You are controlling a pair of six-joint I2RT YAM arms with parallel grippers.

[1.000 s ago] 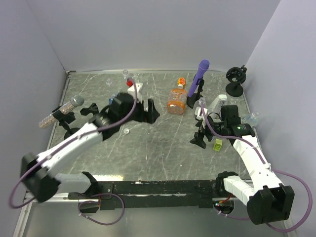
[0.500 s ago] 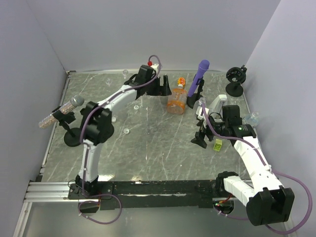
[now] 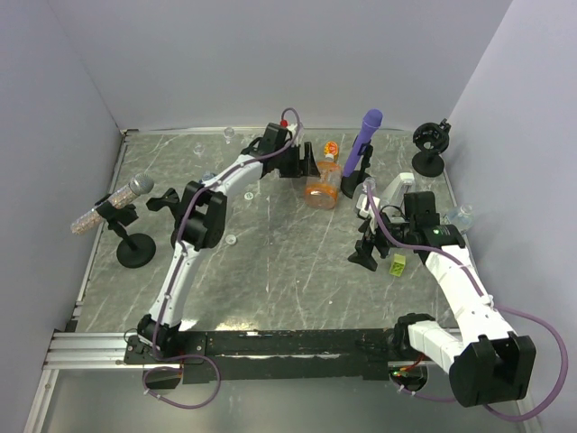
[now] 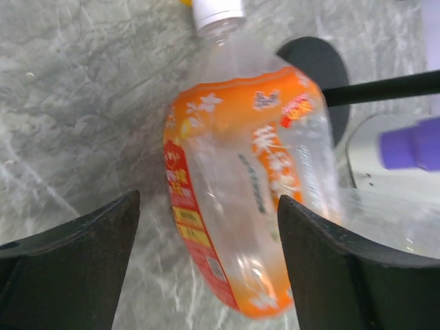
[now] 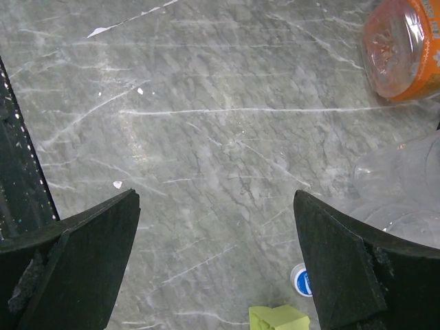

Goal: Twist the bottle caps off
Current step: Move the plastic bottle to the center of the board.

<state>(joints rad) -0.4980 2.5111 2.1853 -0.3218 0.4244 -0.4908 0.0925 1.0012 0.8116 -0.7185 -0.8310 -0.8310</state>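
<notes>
white cap (image 4: 217, 10): cut off, top edge, L wrist view
purple stick (image 4: 411, 146): blurred, right edge
orange bottle (image 5: 405, 45): cut off, upper right, R wrist view

Both arms are built of white shell links joined by black joint housings. The left arm (image 3: 180, 262) and the right arm (image 3: 462, 290) each carry a thin purple cable (image 3: 219, 386) that runs loosely along the links and curls off behind the base. A small green light (image 3: 439, 233) glows on the right arm's black wrist block. The fingers (image 4: 69, 261) are matte black wedges with flat inner faces. Both bases are bolted to a black bar (image 3: 297, 343) along the table's (image 3: 270, 271) near edge.
</notes>
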